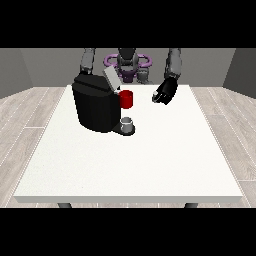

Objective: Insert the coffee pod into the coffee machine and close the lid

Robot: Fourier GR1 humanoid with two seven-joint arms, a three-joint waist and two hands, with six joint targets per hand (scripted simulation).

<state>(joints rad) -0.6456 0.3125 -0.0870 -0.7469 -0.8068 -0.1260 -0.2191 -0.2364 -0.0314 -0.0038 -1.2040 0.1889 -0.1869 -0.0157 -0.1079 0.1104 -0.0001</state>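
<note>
one hand (165, 92) at view's right is hovering over the worktop (130, 165), fingers curling, grasping nothing; lid (111, 78) is standing raised.

A bulky black box-shaped coffee machine (95, 107) stands upright on the left half of the large white table, towards its far edge. Its flat grey lid (111, 78) is raised, tilted up and back from the top of the body. A red thing at the machine (126, 99) sits at its front face, just under the lid. Lower down, a small grey cup-shaped thing (127, 122) rests on the machine's dark base plate; whether it is the coffee pod cannot be told
</note>
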